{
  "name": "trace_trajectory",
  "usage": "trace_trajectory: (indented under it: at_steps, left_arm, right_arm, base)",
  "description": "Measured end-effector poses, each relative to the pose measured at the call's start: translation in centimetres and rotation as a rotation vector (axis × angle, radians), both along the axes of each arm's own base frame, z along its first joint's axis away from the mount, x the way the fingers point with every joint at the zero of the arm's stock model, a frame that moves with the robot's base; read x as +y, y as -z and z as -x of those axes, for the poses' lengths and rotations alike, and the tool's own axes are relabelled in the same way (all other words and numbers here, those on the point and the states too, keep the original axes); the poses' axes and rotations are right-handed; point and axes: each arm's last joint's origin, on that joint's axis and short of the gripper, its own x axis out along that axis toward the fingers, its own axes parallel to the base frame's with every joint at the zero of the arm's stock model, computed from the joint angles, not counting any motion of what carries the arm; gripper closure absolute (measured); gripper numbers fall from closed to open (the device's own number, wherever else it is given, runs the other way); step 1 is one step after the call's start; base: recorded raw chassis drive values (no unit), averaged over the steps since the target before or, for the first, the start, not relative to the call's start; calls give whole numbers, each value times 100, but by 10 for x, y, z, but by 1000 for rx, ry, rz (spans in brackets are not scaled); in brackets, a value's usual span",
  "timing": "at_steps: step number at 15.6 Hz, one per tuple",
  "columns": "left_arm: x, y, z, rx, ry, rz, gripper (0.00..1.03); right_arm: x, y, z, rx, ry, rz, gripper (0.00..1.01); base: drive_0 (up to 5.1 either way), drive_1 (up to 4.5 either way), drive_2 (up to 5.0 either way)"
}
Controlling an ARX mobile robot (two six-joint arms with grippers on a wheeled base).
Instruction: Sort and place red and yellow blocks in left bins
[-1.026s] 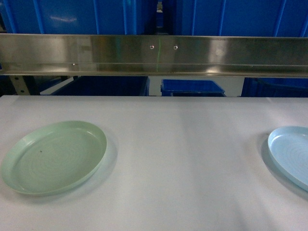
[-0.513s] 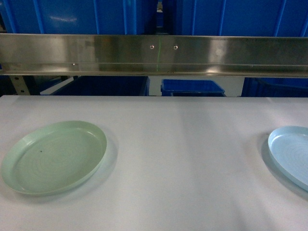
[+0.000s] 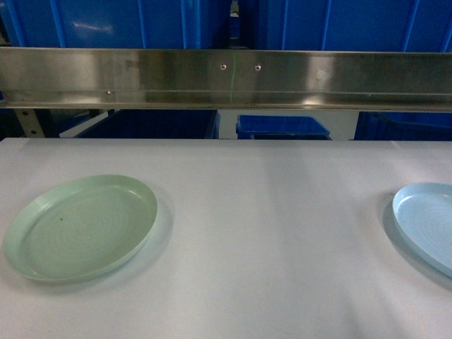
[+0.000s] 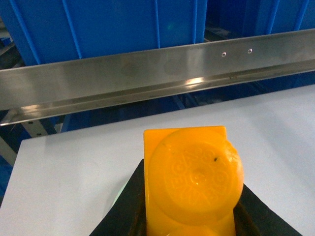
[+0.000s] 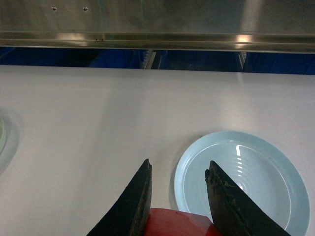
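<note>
My left gripper (image 4: 189, 199) is shut on a glossy yellow block (image 4: 192, 179) with its round stud facing the camera, held above the white table near its left edge. A red block (image 5: 179, 222) sits deep between the black fingers of my right gripper (image 5: 179, 164), which hangs over the table just left of a pale blue plate (image 5: 246, 182). Large blue bins (image 3: 106, 21) stand behind the steel rail, also in the left wrist view (image 4: 113, 24). Neither gripper shows in the head view.
A pale green plate (image 3: 81, 227) lies at the table's left and the pale blue plate (image 3: 427, 224) at its right edge. A steel rail (image 3: 226, 78) runs across the back. A smaller blue crate (image 3: 282, 127) sits below it.
The whole scene sits a few pixels higher in the head view; the plates have not moved on the table.
</note>
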Motion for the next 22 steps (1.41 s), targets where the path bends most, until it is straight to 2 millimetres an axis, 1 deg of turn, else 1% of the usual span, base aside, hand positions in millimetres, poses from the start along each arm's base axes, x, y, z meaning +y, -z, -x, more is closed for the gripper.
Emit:
trace_trajectory:
  at_steps: [2,3,5,22]
  left_arm:
    - [0,1,0,0,0,0,75]
    - [0,1,0,5,0,0,75]
    - [-2,-1,2,-10,16,2,75]
    - [0,0,1,-4,1,0,75]
  right_arm:
    - [0,-1,0,-6,0,0,73]
    - [0,-1,1,-4,0,-1,73]
    - [-2,-3,2,-11,11,1,73]
    - [-1,-3,1,-12,4,-2,73]
  base:
    - [4,-416,423]
    - [-418,13,434]
    - [-490,256,256]
    - [-496,245,245]
